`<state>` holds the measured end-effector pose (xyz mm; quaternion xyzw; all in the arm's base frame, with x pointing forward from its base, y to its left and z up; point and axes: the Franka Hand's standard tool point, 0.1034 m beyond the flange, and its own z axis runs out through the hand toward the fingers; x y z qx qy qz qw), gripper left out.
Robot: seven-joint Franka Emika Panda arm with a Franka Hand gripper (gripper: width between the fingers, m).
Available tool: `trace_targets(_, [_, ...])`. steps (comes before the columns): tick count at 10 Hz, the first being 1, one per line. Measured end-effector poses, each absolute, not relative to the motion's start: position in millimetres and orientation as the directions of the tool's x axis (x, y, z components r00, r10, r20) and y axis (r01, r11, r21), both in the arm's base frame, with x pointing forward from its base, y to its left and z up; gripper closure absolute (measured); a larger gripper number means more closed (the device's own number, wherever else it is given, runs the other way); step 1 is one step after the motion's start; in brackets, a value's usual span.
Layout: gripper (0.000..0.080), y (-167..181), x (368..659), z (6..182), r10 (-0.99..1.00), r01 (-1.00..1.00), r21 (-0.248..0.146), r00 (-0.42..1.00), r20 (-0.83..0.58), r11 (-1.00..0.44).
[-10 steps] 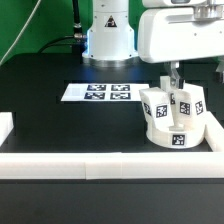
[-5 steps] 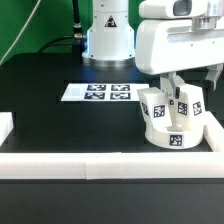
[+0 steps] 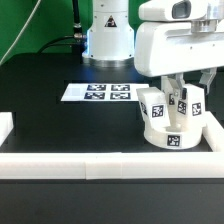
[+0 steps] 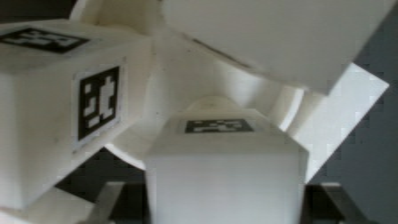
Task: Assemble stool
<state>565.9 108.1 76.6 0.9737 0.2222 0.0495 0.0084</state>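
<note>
As the white robot arm hangs low over the stool parts, its fingers (image 3: 177, 97) are closed on one short white block leg (image 3: 183, 103) bearing black-and-white square tags. That leg stands among the other tagged legs (image 3: 153, 104) on the thick round white plastic seat (image 3: 170, 133), near the exterior view's right, on the black surface (image 3: 60, 125) just inside the white border rail (image 3: 100, 164). The flat marker board (image 3: 98, 92) lies apart, toward the exterior view's left.
</note>
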Motion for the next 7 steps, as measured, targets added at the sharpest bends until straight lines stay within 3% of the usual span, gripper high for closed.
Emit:
trace_targets(2, [0.0463, 108.0, 565.9, 76.5, 0.401, 0.400, 0.034, 0.911, 0.094, -0.916])
trace_targets(5, [0.0463, 111.1, 564.6, 75.8, -0.011, -0.011, -0.009, 0.995, 0.099, -1.000])
trace_targets(7, [0.0462, 117.6, 563.0, 75.5, -0.314, -0.311, -0.041, 0.945, 0.090, -0.949])
